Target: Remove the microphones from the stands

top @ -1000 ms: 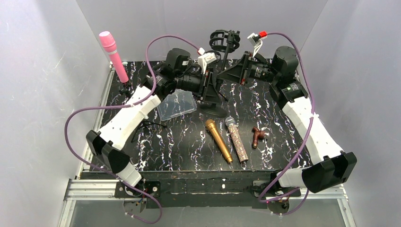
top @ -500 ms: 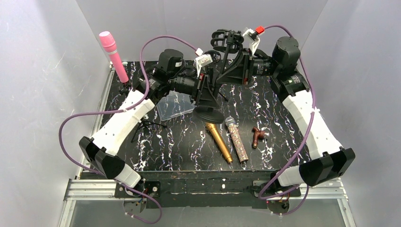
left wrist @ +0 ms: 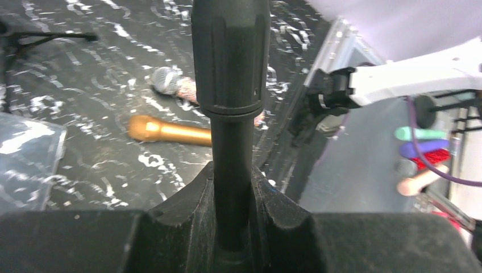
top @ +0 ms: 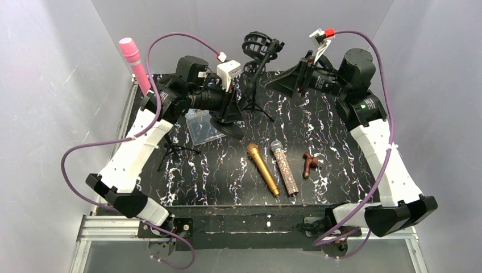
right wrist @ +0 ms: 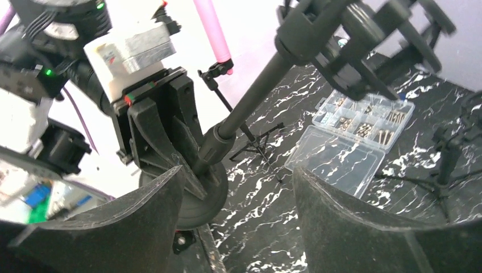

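Two arms at a black microphone stand [top: 254, 74] held above the black marbled table [top: 341, 165].
Top: pink microphone [top: 135, 63] upright far left, in a small tripod. Left wrist: left gripper [left wrist: 233, 176] clamped on the black stand's pole. Right wrist: right gripper [right wrist: 237, 170] spread apart.

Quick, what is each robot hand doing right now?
Left gripper: closed on the microphone stand pole.
Right gripper: open, holding nothing.

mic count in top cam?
3. Pink microphone upright at the left rear edge; gold microphone and glittery microphone lying side by side at front centre. Blurred coloured shapes off the table in the left wrist view may be more.
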Action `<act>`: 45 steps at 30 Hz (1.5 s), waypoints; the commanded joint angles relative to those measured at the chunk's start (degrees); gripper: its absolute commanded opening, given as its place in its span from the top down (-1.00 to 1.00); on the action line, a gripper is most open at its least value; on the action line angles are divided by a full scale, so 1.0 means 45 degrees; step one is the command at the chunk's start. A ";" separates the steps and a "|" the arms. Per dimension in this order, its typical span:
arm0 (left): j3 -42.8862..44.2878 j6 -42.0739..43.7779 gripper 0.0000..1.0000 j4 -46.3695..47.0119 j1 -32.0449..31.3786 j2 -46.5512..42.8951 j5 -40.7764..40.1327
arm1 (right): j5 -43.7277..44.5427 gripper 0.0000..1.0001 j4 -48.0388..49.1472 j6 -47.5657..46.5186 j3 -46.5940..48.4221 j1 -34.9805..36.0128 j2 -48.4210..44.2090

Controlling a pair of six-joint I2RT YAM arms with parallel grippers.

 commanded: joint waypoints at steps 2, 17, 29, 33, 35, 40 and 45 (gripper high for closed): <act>0.1080 0.0813 1.00 -0.0097 -0.0581 0.0327 -0.3443 | 0.1386 -0.49 0.0469 0.2250 -0.0168 0.0164 0.0553; 0.2585 0.1413 1.00 -0.0164 -0.1983 0.1985 -0.8433 | 0.2410 -0.42 0.0338 0.3462 0.0118 0.0768 0.1798; 0.2734 0.1109 1.00 -0.0165 -0.2279 0.2171 -0.8843 | 0.3056 -0.26 0.0192 0.3283 -0.0001 0.1258 0.2272; 0.2640 0.0970 1.00 -0.0260 -0.2403 0.2185 -0.8784 | 0.3150 -0.15 0.0153 0.3267 0.0042 0.1365 0.2481; 0.2518 0.0965 1.00 -0.0318 -0.2471 0.2147 -0.8791 | 0.3130 -0.09 0.0207 0.3260 0.0044 0.1387 0.2594; 0.2275 0.0965 1.00 -0.0418 -0.2512 0.2063 -0.8903 | 0.2971 0.15 0.0367 0.3364 -0.0025 0.1421 0.2662; 0.2290 0.0950 1.00 -0.0393 -0.2517 0.2100 -0.8829 | 0.2646 0.55 0.0687 0.3531 -0.0097 0.1522 0.2661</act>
